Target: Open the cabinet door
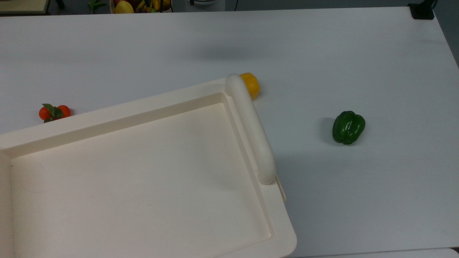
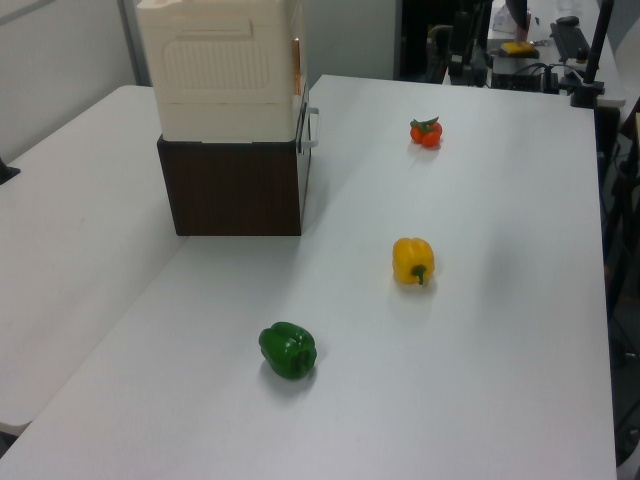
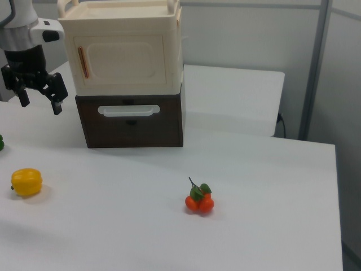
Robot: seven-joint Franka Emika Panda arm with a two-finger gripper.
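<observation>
The cabinet [image 3: 169, 68] is a cream unit on a dark brown base, with a recessed top [image 1: 143, 179] and a thick rounded bar [image 1: 251, 125] along one edge. Its cabinet door [image 3: 121, 59] faces the right view's camera. The door lies flush with the front and has an orange vertical strip near its left edge. From above the door is a narrow strip [image 1: 282, 188]. My gripper [image 3: 40, 107] hangs open at the right view's left of the cabinet. It is level with the door's lower edge, holds nothing and is apart from the cabinet.
A white pull handle [image 3: 125, 110] sits on the brown base. On the white table lie a yellow pepper [image 2: 413, 260], a green pepper [image 2: 288, 350] and a bunch of small tomatoes [image 3: 199, 200]. The table edge [image 1: 448, 39] runs along the top view's right.
</observation>
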